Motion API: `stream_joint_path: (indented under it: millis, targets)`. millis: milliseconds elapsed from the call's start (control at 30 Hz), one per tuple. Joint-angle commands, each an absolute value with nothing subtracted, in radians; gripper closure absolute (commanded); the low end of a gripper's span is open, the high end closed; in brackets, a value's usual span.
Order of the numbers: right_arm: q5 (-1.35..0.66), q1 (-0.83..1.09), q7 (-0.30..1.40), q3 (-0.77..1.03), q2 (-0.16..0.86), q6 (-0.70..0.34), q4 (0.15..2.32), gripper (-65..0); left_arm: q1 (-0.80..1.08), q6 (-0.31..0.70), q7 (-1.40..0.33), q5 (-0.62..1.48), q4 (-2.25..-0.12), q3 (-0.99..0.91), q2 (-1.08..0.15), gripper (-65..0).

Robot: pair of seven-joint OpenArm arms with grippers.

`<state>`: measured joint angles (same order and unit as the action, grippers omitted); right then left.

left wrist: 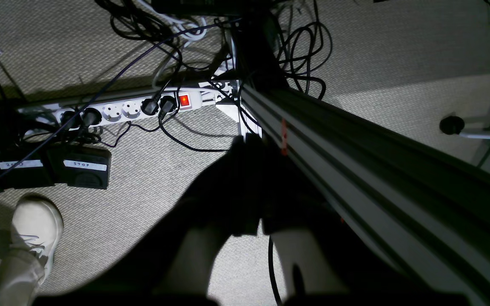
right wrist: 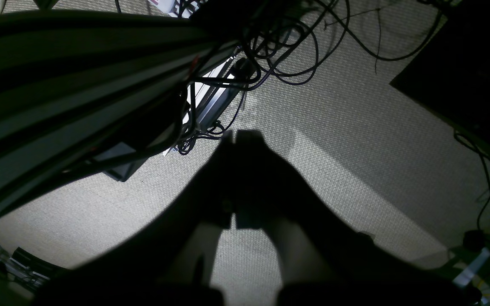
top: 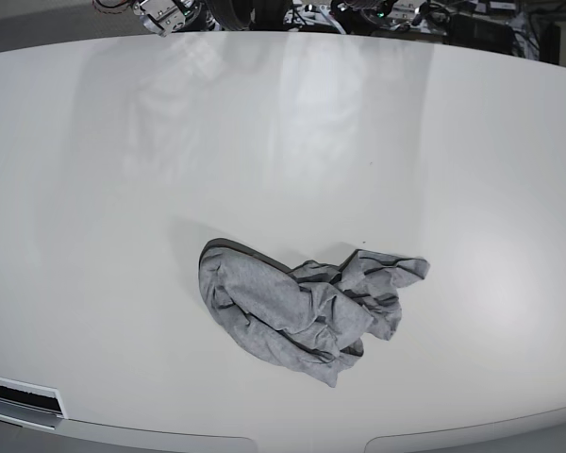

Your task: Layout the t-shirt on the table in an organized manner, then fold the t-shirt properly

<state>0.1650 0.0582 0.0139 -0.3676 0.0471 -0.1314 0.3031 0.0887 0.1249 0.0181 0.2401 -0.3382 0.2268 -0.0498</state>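
The t-shirt [top: 297,311] lies crumpled in a heap on the table [top: 94,189], in the near half of the base view and slightly right of its centre. Only grey fabric shows; the cloth is bunched into folds, with one lobe reaching toward the right and a smoother, rounded lobe at the left. No lettering can be made out. The shirt rests wholly on the tabletop, well apart from every edge, and nothing touches it. Neither arm appears in the base view. The left gripper [left wrist: 251,142] hangs below table level over the carpet [left wrist: 398,51], seen as a dark silhouette in the left wrist view; its jaws are clenched together with nothing between them. Beside it runs an aluminium rail [left wrist: 355,170], crossing the view diagonally toward the lower right. On the carpet lie a power strip [left wrist: 130,108] with a lit red switch, tangled cables [left wrist: 304,55], a black pedal [left wrist: 84,168] labelled STOP, and, at lower left, a pale shoe [left wrist: 36,229]. The right gripper [right wrist: 234,138] also hangs over carpet, dark against it in the right wrist view; its jaws are likewise pressed together and hold nothing. The rail fills the upper left of that view, with more cables near the top centre. Both grippers are well apart from the shirt.
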Motion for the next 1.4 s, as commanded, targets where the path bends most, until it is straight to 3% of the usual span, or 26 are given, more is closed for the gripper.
stream_joint_path:
  millis: [0, 400, 633, 967, 1367]
  targets:
    - [0.166, 0.039, 0.004, -0.369, 0.047, -0.132, 0.319, 0.0, 0.088, 0.134, 0.021, 0.245, -0.346, 0.226, -0.045, 0.0]
    - [0.165, 0.038, 0.004, -0.369, 0.047, -0.136, 0.319, 0.0, 0.088, 0.134, 0.022, 0.245, -0.346, 0.226, -0.044, 0.0]
    - [0.166, 0.036, 0.013, -0.369, 0.047, -0.210, 0.319, 0.0, 0.088, 0.134, -0.037, 0.243, -0.346, 0.226, -0.047, 0.0]
    - [0.159, 0.054, 0.208, -0.369, 0.065, -0.374, 0.327, 0.0, 0.160, 0.134, -0.155, 0.112, -0.403, 0.226, -0.062, 0.0]
    - [0.155, 0.307, 0.302, -0.369, 0.167, -0.440, 0.723, 0.0, 0.400, 0.171, -0.231, 0.170, -0.771, 0.226, -0.205, 0.0]
